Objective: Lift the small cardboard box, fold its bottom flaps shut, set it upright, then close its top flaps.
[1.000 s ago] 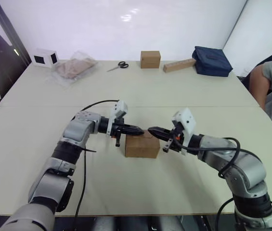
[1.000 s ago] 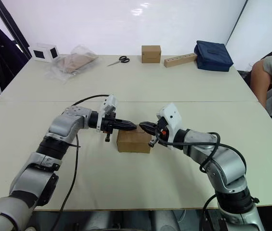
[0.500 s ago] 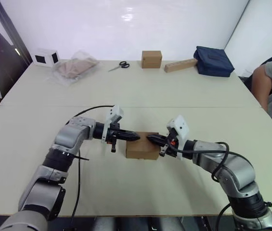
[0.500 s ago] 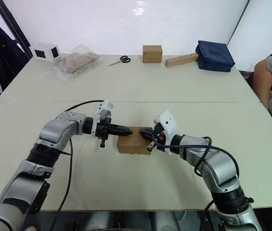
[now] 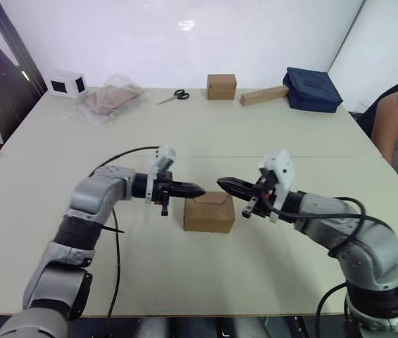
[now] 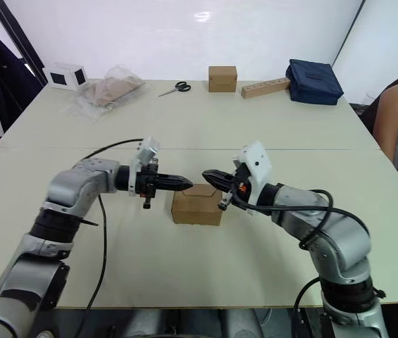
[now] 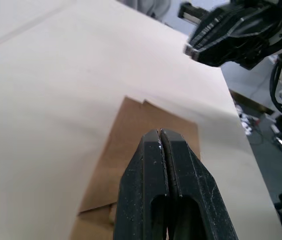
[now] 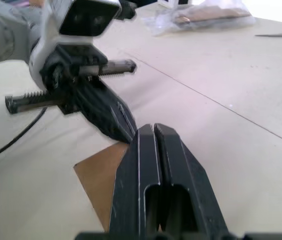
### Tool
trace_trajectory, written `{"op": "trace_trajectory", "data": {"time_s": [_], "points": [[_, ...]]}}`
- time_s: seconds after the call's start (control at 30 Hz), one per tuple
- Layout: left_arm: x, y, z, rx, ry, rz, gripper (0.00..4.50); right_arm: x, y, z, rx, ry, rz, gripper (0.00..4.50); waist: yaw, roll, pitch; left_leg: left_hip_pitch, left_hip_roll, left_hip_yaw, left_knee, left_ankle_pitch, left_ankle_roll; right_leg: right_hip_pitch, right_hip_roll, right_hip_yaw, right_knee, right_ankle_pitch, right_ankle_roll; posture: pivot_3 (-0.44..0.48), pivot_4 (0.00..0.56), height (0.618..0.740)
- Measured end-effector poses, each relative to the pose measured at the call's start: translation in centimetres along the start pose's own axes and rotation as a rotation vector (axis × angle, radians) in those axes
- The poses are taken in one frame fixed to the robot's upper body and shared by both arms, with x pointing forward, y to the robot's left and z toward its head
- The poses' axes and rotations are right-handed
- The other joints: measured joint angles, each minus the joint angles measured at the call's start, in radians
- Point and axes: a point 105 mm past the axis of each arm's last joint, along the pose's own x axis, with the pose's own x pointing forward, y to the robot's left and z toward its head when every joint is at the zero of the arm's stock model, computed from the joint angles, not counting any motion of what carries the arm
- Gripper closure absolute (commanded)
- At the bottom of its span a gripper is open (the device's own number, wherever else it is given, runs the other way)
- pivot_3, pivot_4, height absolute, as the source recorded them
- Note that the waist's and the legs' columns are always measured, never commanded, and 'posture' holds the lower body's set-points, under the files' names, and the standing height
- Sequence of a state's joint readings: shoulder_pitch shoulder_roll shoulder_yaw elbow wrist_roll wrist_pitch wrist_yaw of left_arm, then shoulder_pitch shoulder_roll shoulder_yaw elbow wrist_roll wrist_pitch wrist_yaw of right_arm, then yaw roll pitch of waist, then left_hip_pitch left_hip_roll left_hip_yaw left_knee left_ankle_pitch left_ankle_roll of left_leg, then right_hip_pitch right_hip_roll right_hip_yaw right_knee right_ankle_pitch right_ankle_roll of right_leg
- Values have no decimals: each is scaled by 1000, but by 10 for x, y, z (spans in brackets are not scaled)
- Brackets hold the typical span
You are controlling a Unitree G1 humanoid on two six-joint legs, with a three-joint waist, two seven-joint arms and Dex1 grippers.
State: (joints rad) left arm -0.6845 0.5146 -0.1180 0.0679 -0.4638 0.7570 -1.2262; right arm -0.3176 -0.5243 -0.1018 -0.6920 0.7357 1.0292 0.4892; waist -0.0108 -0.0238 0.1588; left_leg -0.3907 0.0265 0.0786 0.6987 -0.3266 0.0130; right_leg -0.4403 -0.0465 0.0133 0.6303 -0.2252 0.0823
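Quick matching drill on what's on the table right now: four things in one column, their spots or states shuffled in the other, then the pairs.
Things:
1. box
2. left gripper
3. scissors
4. blue bag

Places or states:
A. far right corner of the table
B. shut, hovering by the box's top left edge
C. flat on the table between both grippers, top flaps closed
D. far edge, beside the plastic bag

Pairs: 1-C, 2-B, 3-D, 4-A
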Motion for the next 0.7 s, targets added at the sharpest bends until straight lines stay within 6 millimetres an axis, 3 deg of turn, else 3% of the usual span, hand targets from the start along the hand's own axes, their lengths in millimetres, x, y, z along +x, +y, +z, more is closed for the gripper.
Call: {"op": "trace_trajectory", "data": {"time_s": [0.1,0.17,0.23,0.33,0.6,0.7], "points": [[-13,2,4,13,-17,41,4481,-15,1,0,-10,27,-11,4500,-1,0,0,0,-1,1,0,0,0,0,-1,0,-1,0,-1,0,150,740],[-30,-4,5,48,-32,46,4481,-35,2,-4,13,49,-31,4500,-1,0,0,-1,0,0,-1,0,0,0,-1,0,-1,0,-1,0,150,740],[-60,-5,2,55,17,98,4481,-62,1,-14,31,127,-76,4500,-1,0,1,0,0,0,-2,0,0,-1,-1,0,-1,-2,-3,0,150,740],[-85,-12,7,96,74,103,4481,-83,4,-8,14,159,-90,4500,-2,0,1,1,0,1,-1,0,0,0,0,0,-1,-3,-4,0,150,740],[-132,-29,-13,72,236,89,4481,-118,18,1,22,266,-57,4500,0,0,1,3,1,2,0,0,0,2,-1,1,-1,-2,-5,0,150,740],[-139,-35,-20,50,258,76,4481,-128,20,5,31,296,-41,4500,1,0,1,2,1,2,0,0,0,2,-2,1,-3,-3,-5,0,150,740]]}}
